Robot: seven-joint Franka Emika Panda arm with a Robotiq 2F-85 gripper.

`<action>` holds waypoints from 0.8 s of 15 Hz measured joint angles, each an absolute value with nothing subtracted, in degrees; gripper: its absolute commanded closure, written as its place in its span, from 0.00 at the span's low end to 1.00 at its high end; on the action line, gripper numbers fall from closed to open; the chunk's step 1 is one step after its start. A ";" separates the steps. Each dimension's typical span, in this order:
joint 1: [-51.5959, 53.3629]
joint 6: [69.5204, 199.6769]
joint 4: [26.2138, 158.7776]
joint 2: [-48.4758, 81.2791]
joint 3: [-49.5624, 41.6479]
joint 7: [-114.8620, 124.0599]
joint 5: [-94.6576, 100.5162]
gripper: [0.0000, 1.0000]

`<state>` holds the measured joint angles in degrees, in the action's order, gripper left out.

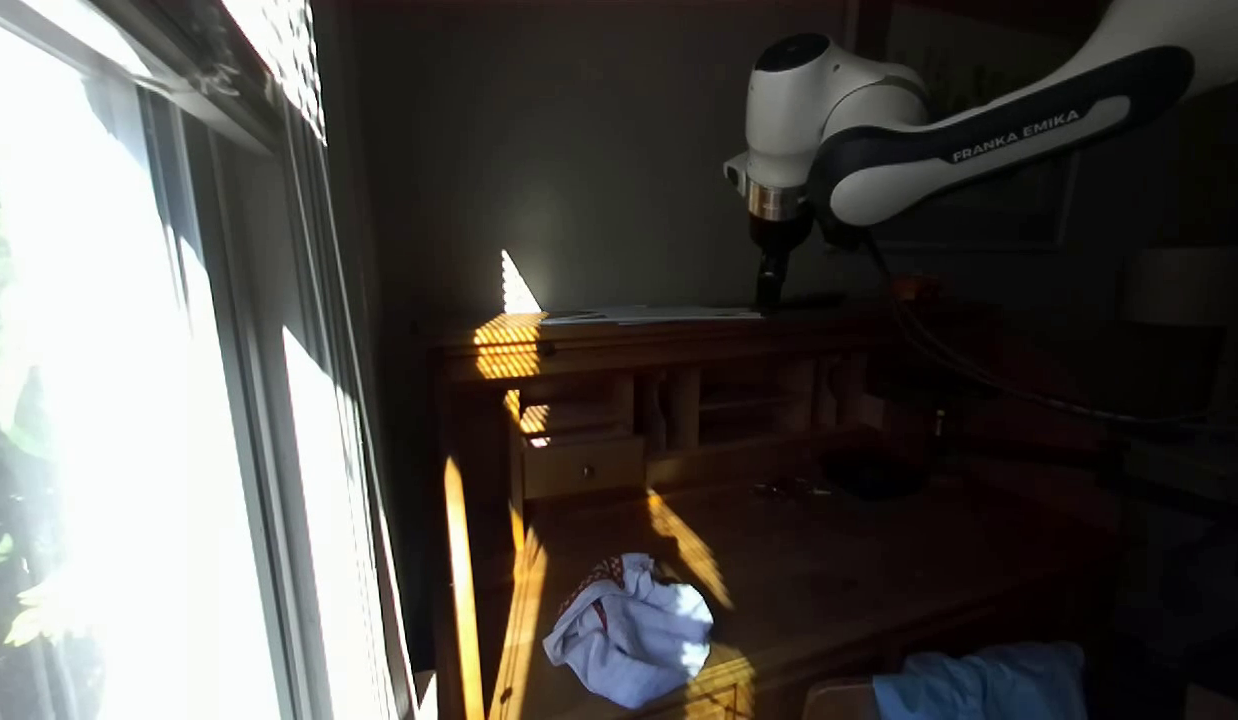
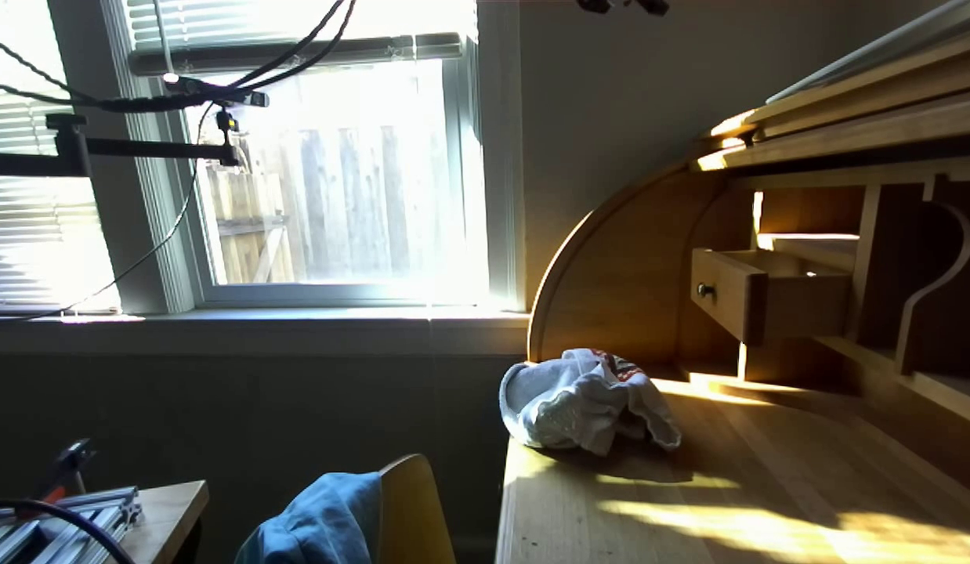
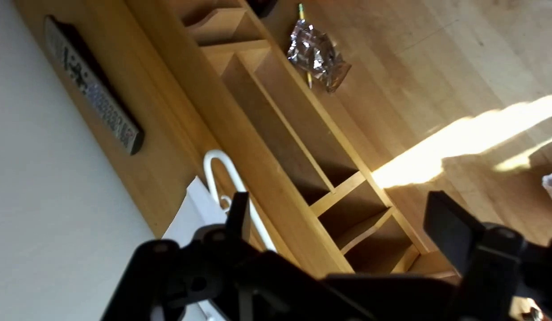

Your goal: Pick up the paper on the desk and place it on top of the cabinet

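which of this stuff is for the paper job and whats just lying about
For the job:
gripper, open
white paper, apparently the sheet meant, on top of the cabinet
desk, with the cabinet as its upper part

Just lying about:
remote
white hook-ended thing
shiny wrapper
pencil
pale cloth on the desk
blue cloth over the chair

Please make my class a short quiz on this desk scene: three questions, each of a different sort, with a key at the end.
1. True or false: in the wrist view, the jaws of the gripper stand apart with nothing held between them.
2. Short answer: in an exterior view, which lies higher, the paper or the crumpled cloth?
3. Multiple choice: in the wrist view, what hides the middle of the pencil?
A) the remote
B) a shiny wrapper
C) the crumpled cloth

Key: 1. True. 2. The paper. 3. B.
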<state>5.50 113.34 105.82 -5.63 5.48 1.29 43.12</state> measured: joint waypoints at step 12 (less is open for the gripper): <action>4.58 118.39 114.17 -3.36 5.01 25.27 29.61 0.00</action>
<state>4.58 118.39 114.17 -3.36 5.01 25.27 29.61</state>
